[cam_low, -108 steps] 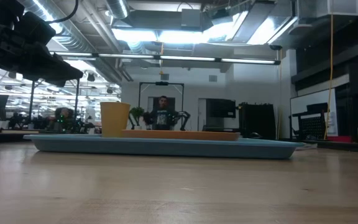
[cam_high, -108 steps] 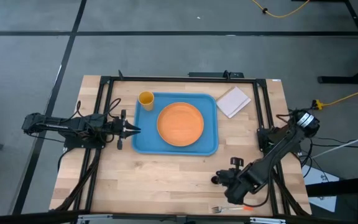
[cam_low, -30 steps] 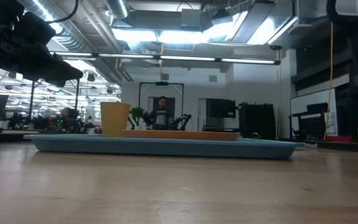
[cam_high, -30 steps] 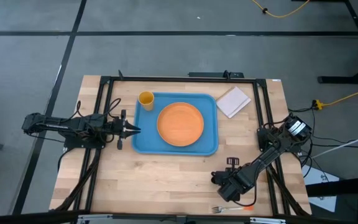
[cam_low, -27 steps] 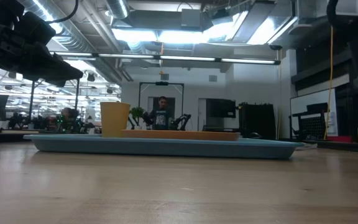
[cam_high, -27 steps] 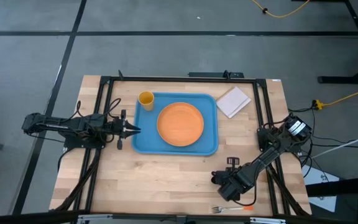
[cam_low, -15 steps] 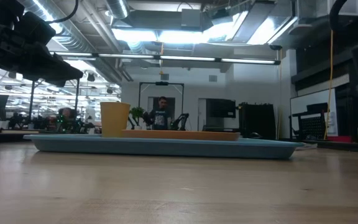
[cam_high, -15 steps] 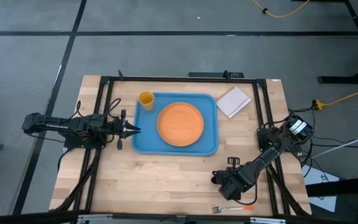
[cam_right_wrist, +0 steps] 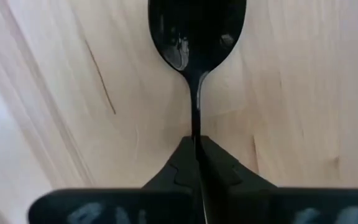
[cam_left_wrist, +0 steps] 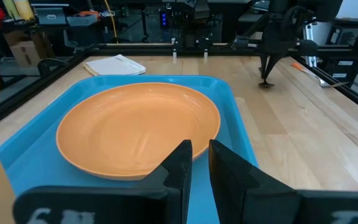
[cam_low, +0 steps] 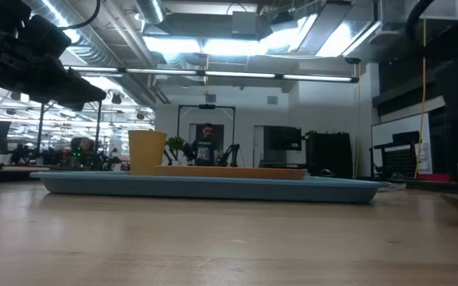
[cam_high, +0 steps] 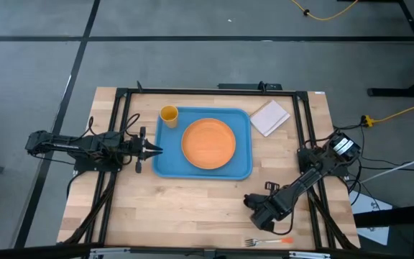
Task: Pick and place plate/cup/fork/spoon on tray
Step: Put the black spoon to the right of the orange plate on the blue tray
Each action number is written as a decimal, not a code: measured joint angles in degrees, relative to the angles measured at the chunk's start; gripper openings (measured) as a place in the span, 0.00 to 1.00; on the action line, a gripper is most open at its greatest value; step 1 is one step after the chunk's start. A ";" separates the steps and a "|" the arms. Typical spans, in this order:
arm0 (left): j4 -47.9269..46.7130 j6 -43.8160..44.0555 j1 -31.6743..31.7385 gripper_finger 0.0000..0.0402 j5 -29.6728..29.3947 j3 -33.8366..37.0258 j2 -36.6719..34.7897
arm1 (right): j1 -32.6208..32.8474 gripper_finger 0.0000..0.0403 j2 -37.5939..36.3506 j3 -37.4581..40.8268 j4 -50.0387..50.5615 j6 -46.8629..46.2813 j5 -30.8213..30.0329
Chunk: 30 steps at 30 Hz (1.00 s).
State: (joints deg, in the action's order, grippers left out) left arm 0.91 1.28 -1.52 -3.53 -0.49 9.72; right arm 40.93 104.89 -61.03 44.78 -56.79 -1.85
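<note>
The light-blue tray [cam_high: 244, 170] lies mid-table with the orange plate [cam_high: 208, 143] on it and the yellow cup [cam_high: 169, 114] in its far left corner. The fork [cam_high: 268, 241], orange-handled, lies at the table's near edge. My right gripper [cam_high: 253, 202] stands between the tray and the fork, pointing down, shut on the dark spoon [cam_right_wrist: 196, 31]. The high view hides the spoon under the gripper. My left gripper [cam_left_wrist: 201, 148] waits at the tray's left edge, its fingers a narrow gap apart with nothing between them. My right gripper pinches the spoon's thin handle [cam_right_wrist: 196, 127] between its two fingers, a short way back from the round bowl. The fingers come from above, pointing down, and lie across the handle. The bowl faces up against the wooden tabletop; whether it is lifted off the wood I cannot tell.
A small white square pad [cam_high: 269, 117] lies right of the tray's far corner. A black frame [cam_high: 124, 93] runs along the table's left, far and right sides. Bare wood [cam_high: 178, 208] spreads between the tray and the near edge.
My right gripper has shifted a little toward the table's far edge, away from the fork. The tray, plate, cup and fork have stayed where they were.
</note>
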 joint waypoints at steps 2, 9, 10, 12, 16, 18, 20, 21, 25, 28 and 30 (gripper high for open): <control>0.00 0.01 -0.01 0.12 0.00 0.00 0.01 | -0.57 0.01 0.37 -1.58 0.66 -0.10 0.42; 0.00 0.00 -0.02 0.12 0.00 0.00 0.01 | -3.50 0.01 0.31 -14.10 11.33 1.45 -1.51; 0.00 0.00 0.00 0.12 0.00 -0.02 0.02 | -3.84 0.01 0.27 -16.38 13.42 1.29 -2.65; 0.00 0.01 0.00 0.12 0.00 0.00 0.02 | -4.77 0.00 0.25 -20.59 16.53 -0.30 -4.81; 0.00 0.00 -0.02 0.12 0.00 -0.02 0.02 | -6.58 0.00 0.23 -28.31 23.89 -5.82 -9.55; 0.00 0.00 -0.02 0.12 0.00 -0.02 0.00 | -7.30 0.00 0.23 -31.44 28.85 -7.99 -13.09; 0.00 0.01 -0.02 0.12 0.00 -0.02 0.01 | -8.02 0.00 0.23 -34.26 34.31 -10.29 -16.03; 0.00 0.00 -0.02 0.12 0.00 0.00 0.02 | -8.46 0.00 0.21 -35.48 37.07 -11.19 -17.43; 0.00 0.00 -0.01 0.12 0.00 -0.02 0.01 | -10.93 0.00 0.06 -38.54 45.54 -15.61 -19.08; 0.00 0.01 -0.02 0.12 0.00 -0.01 0.00 | -13.44 0.00 -0.65 -38.32 44.23 -16.62 -19.08; 0.00 0.00 -0.01 0.12 -0.01 -0.01 0.02 | -15.21 0.00 -0.78 -38.10 43.50 -16.66 -18.98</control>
State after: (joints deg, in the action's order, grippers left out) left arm 0.91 1.28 -1.53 -3.54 -0.50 9.74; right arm 25.72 104.12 -99.13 88.28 -73.45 -20.83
